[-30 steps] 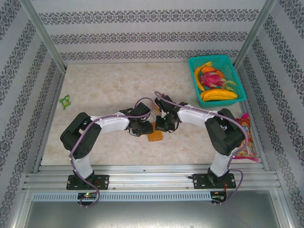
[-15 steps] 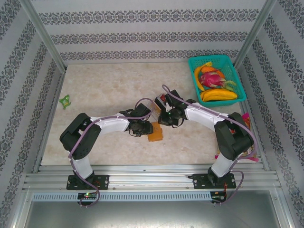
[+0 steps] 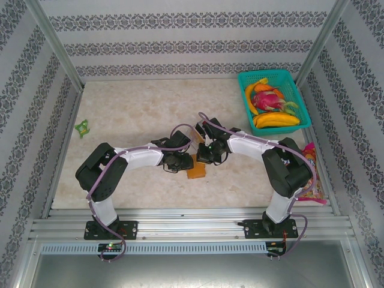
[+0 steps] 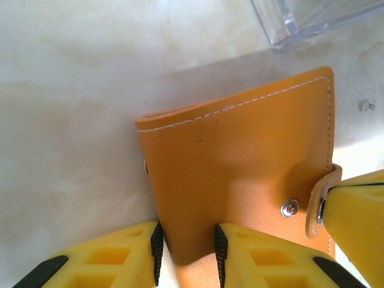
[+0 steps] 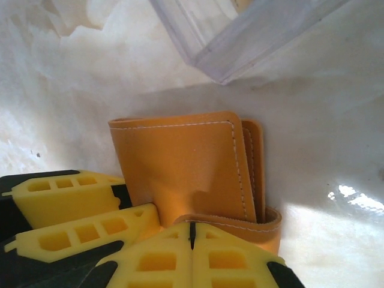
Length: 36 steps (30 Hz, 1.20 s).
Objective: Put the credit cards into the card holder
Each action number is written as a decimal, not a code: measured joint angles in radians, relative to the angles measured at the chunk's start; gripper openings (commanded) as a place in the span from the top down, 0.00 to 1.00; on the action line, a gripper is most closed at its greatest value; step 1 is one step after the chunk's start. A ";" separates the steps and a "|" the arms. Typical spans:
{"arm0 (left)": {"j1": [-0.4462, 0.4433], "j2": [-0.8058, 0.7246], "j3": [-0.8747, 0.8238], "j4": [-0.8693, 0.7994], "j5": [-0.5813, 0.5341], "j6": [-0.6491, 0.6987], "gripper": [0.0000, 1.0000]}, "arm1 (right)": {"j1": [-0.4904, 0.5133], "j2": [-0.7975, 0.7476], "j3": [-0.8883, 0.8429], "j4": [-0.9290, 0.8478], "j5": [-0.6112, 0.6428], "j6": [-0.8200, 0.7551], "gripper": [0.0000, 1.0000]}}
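While you are looking down from the top camera, the left arm [image 3: 141, 157] and right arm [image 3: 252, 144] are reaching inward and meeting near the middle of the marble bench [image 3: 132, 108]. The orange card holder [image 3: 195, 171] is lying on the bench just on the near side of the left jaws and right jaws, partly hidden by them. A teal basket [image 3: 282, 129] of fruit [image 3: 270, 99] is sitting at the far right corner. A small green object [image 3: 82, 127] is lying near the left edge.

Through the left wrist camera, you are seeing the card holder [image 4: 240, 162] folded shut, its stitched face turned toward the lens. The left jaws are standing apart, their yellow fingers [image 4: 120, 255] framing the holder's near corner. You cannot tell whether they are pressing on it. A strap tab [image 4: 317, 210] beside a metal snap stud [image 4: 290, 207] is touching a yellow finger [image 4: 360, 234] of the right jaws. A clear plastic box [image 4: 312, 18] is sitting just beyond the holder.

Through the right wrist camera, the right jaws are pressing together, their fingers [image 5: 240, 264] clamping the strap tab [image 5: 240, 223] that is curling off the card holder [image 5: 180, 162]. The left arm's fingers [image 5: 60, 195] are sitting at the holder's left corner, and the clear plastic box [image 5: 252, 36] is lying just behind.
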<state>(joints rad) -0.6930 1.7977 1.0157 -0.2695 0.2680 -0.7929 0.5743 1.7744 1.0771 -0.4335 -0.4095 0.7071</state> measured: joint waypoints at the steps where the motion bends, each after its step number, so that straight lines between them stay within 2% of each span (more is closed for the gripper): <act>1: 0.000 0.000 0.000 0.000 0.000 0.000 0.67 | 0.000 0.003 0.000 0.001 0.000 0.000 0.93; 18: 0.000 0.000 0.000 0.000 0.000 0.000 0.67 | 0.020 0.026 0.005 -0.010 0.011 -0.032 0.96; 28: 0.000 0.000 -0.001 0.001 0.000 -0.001 0.68 | 0.069 0.034 0.042 -0.063 0.116 -0.098 0.96; 36: -0.001 -0.012 -0.021 0.027 -0.004 -0.012 0.68 | 0.100 0.067 0.082 -0.103 0.183 -0.074 0.97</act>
<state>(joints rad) -0.6937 1.7859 0.9943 -0.2424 0.2642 -0.8051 0.6743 1.8412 1.1587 -0.5362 -0.2268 0.6327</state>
